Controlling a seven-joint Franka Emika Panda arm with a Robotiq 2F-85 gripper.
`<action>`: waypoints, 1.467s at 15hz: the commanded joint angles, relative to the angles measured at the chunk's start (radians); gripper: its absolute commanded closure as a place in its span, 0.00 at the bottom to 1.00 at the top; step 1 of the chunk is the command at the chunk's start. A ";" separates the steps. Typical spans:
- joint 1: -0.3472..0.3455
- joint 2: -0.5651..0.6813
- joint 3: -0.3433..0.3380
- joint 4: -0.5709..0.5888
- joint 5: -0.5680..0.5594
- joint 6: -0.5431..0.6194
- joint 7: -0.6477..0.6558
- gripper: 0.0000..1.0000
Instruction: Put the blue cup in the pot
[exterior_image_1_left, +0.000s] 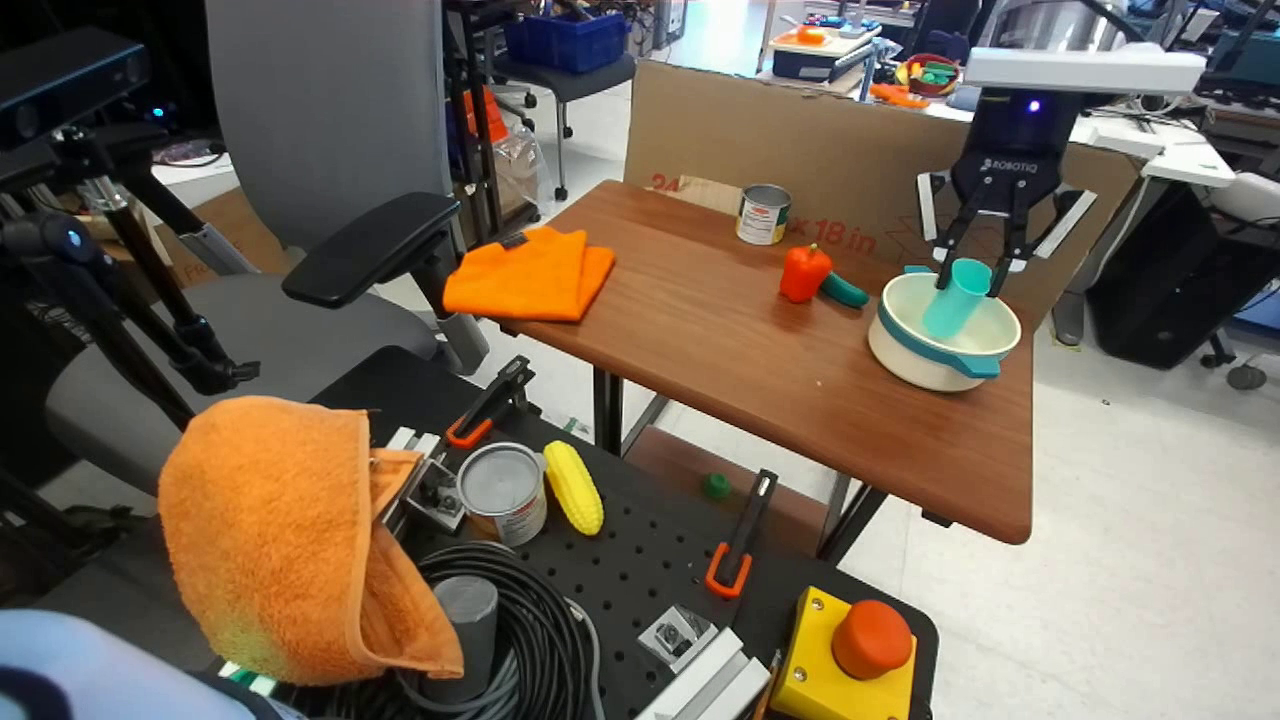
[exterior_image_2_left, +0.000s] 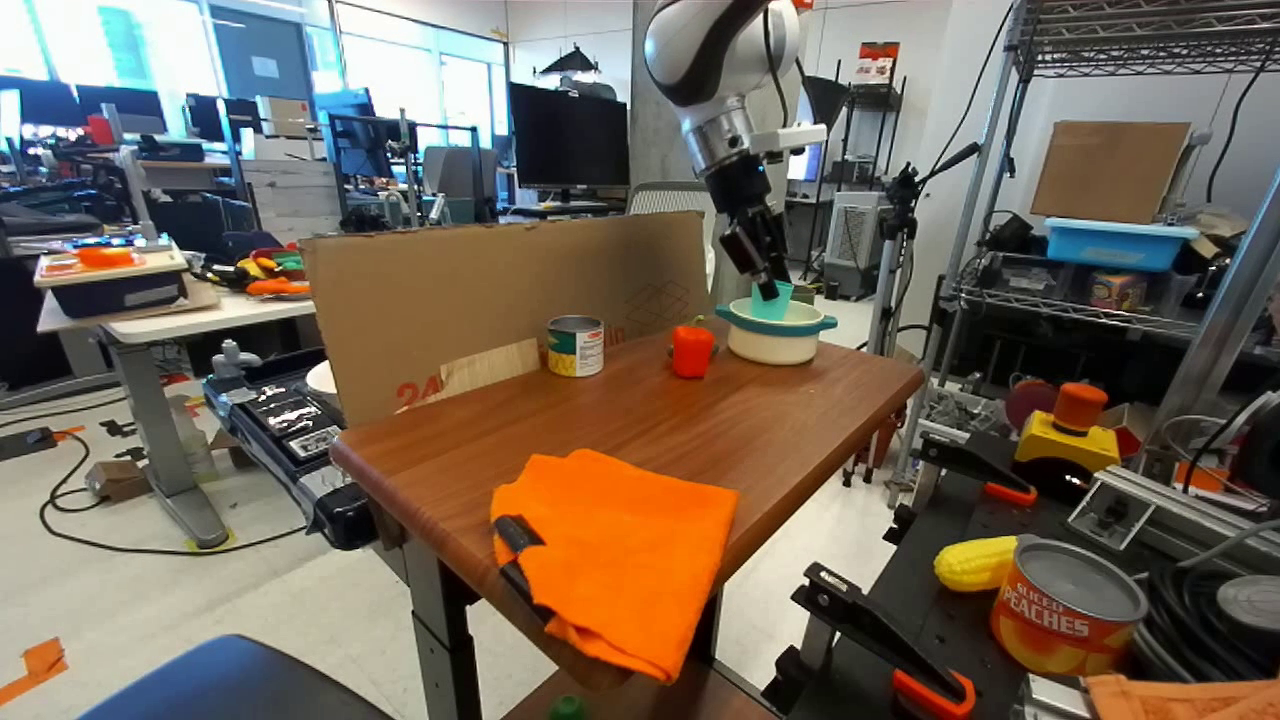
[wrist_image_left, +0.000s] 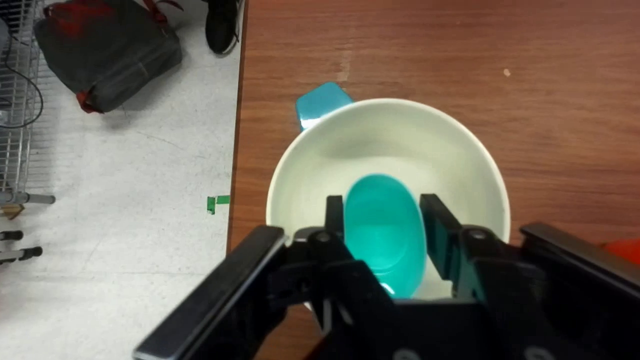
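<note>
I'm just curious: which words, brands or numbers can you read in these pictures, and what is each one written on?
"ROBOTIQ": on the black gripper.
"24": in red, on the cardboard panel.
"x 18 in": in red, same cardboard panel.
"SLICED PEACHES": on the orange can.
Too small to read: the label on the metal tin.
Too partial to quote: lettering on the brown box.
Other background labels: too small or blurred.

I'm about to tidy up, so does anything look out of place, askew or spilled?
The blue cup leans in the gripper, its lower end inside the pot, so it may not land upright. The orange cloth overhangs the edge of the table, which looks untidy. No spill shows.
</note>
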 joint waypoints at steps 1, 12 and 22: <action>0.009 0.079 0.000 0.109 -0.020 -0.106 0.013 0.84; 0.004 0.054 0.002 0.092 -0.027 -0.112 0.040 0.05; -0.044 -0.131 0.014 -0.034 0.060 -0.090 0.039 0.00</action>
